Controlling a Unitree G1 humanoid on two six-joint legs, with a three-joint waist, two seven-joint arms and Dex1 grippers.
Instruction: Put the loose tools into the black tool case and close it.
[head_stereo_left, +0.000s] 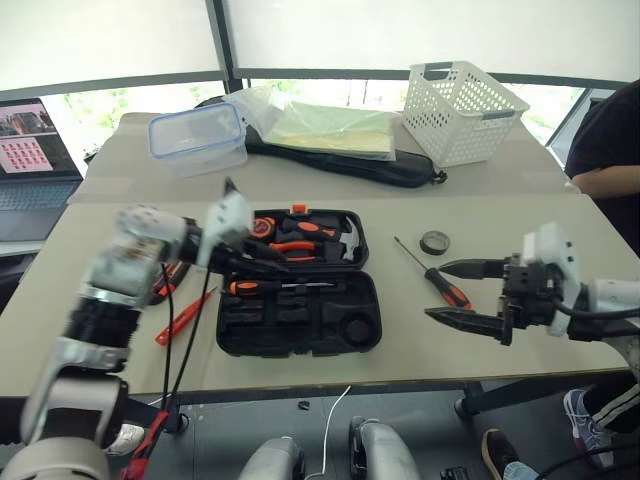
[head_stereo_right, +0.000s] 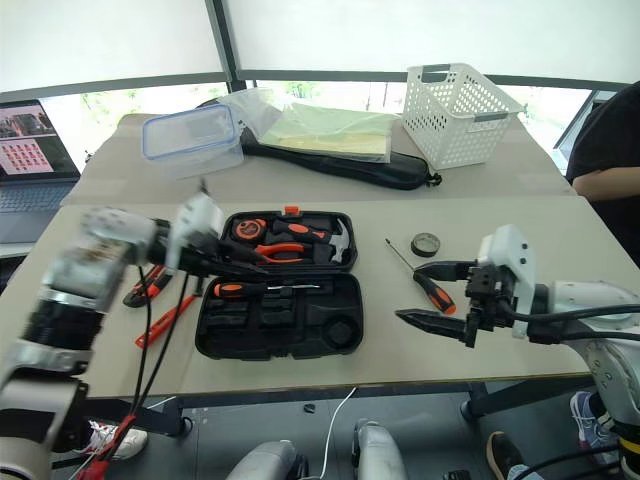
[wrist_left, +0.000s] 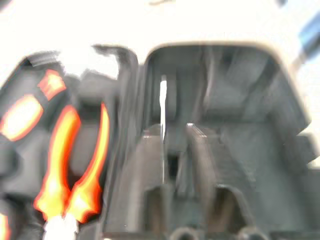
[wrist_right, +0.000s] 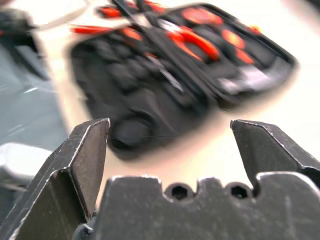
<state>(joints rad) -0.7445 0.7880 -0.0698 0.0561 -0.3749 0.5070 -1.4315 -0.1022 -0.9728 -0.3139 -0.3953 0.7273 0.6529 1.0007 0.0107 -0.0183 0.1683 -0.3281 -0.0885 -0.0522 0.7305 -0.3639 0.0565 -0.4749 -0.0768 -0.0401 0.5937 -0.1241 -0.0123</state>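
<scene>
Matte table (head_stereo_left: 520, 215); moulded black tool case (head_stereo_left: 300, 315) open.

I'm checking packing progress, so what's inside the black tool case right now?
The open black tool case holds orange-handled pliers, a hammer, a tape measure and one screwdriver. The left hand covers part of the left side.

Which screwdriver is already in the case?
The orange-and-black-handled screwdriver lying across the case, along the hinge side of its near half. The other one lies on the table right of the case, near the tape roll.
</scene>
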